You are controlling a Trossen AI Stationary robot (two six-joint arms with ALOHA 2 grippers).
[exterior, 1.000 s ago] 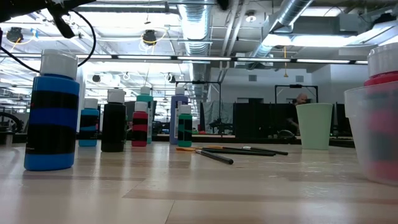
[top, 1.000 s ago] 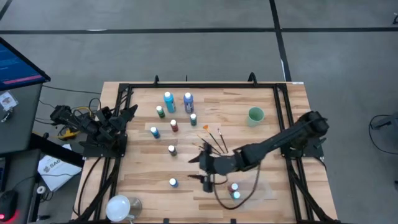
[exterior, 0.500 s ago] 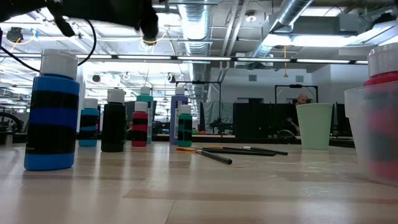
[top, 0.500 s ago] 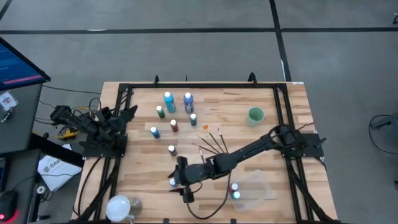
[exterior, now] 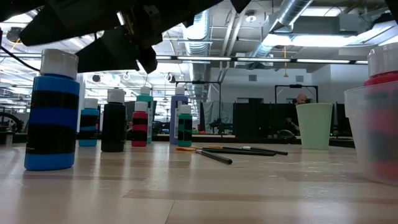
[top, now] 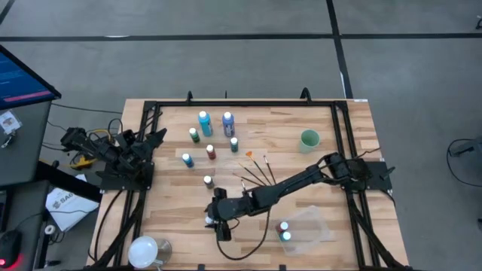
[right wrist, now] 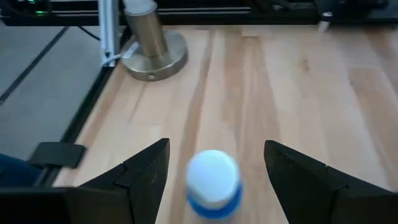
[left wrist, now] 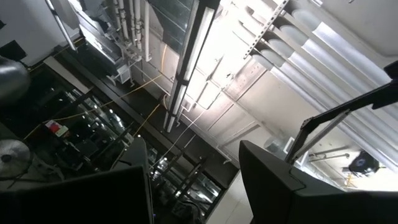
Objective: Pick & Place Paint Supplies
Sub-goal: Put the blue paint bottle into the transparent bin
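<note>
My right gripper (right wrist: pixel 214 171) is open, and its fingers stand on either side of a white-capped blue paint bottle (right wrist: pixel 212 185) without touching it. In the high view this bottle (top: pixel 209 221) stands near the table's near edge, with the right gripper (top: pixel 218 213) over it. The low view shows the bottle (exterior: pixel 53 112) upright under the dark gripper (exterior: pixel 121 40). Several other bottles (top: pixel 211 139) stand toward the far left. Thin paintbrushes (top: pixel 256 170) lie mid-table. Two bottles (top: pixel 285 230) stand in the clear tub (top: pixel 310 226). My left gripper (left wrist: pixel 193 190) is open, folded at the table's left edge.
A pale green cup (top: pixel 309 139) stands toward the far right. A round metal base (top: pixel 147 249) sits at the near left corner and shows ahead of the right gripper (right wrist: pixel 149 43). A black frame rail (top: pixel 248 104) runs around the table. Bare wood lies between the brushes and the tub.
My right gripper has travelled from beside the clear tub toward the table's left, to the blue bottle by the near edge, and has come down into the low view. The bottles and brushes have stayed where they were.
</note>
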